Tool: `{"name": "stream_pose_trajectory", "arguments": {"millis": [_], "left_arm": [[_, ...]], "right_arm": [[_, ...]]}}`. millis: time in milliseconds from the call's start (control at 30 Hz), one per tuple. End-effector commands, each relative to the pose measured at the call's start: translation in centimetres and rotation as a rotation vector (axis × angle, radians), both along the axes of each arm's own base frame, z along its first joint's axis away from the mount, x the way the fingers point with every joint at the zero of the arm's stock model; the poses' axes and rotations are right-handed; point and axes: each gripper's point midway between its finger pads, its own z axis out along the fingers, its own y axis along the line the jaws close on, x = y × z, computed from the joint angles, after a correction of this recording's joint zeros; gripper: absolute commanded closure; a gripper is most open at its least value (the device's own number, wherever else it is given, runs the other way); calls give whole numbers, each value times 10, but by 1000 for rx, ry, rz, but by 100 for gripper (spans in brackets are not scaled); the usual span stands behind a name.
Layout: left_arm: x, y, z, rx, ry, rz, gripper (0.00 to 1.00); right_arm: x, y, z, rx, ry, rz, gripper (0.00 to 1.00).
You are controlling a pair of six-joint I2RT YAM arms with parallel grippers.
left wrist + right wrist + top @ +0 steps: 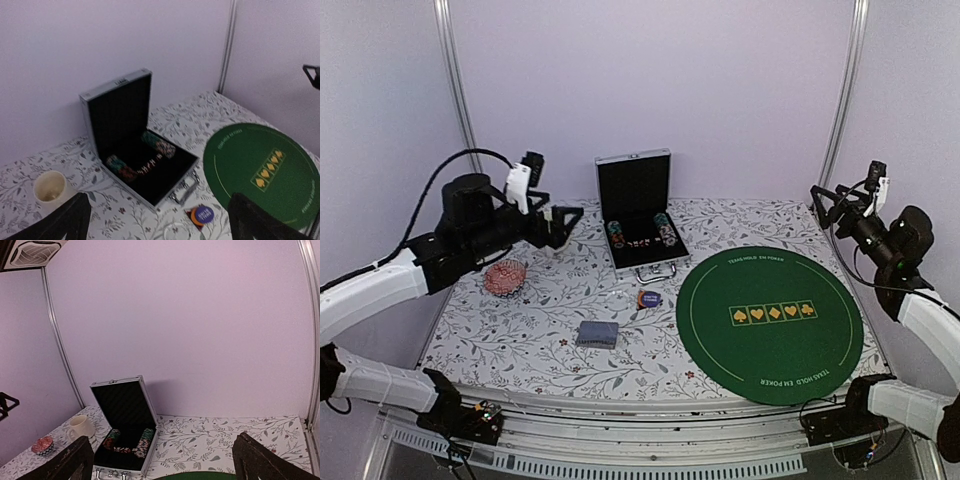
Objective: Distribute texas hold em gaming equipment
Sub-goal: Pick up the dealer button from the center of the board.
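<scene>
An open aluminium case (638, 190) stands at the back centre and holds two rows of striped chips (615, 234). The chips also show in the left wrist view (159, 144) and the right wrist view (144, 440). Purple and orange button discs (648, 299) lie on a dark triangular marker in front of the case, also in the left wrist view (202, 215). A blue-grey deck of cards (597, 334) lies nearer the front. My left gripper (558, 226) is open and empty, raised left of the case. My right gripper (825, 200) is open and empty, raised at the back right.
A round green poker mat (770, 320) covers the right half of the floral tablecloth. A small red-patterned bowl (506, 277) sits at the left. A cream mug (50, 186) stands left of the case. Walls and frame posts close in the back and sides.
</scene>
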Motion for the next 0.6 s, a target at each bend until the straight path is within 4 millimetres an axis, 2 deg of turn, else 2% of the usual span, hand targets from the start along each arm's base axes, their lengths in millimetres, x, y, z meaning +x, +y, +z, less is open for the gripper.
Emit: {"name": "stream_pose_trajectory", "arguments": {"millis": [0,100,200,333,567], "left_arm": [[-46,-60,-110,236,325,-213,2],[-52,-88,-149,326,427,-267,2],[-44,-104,-191,450,551,-273,2],[-26,-113,-212,528,603,-246,2],[5,-125,-250,579,709,-249,2]], "right_arm": [[-7,21,-35,104,327,142,1],[-7,25,-53,79,463,94,1],[-12,27,-79,23,609,54,1],[-18,22,-97,-14,679,13,1],[-19,20,-114,-48,723,2,1]]}}
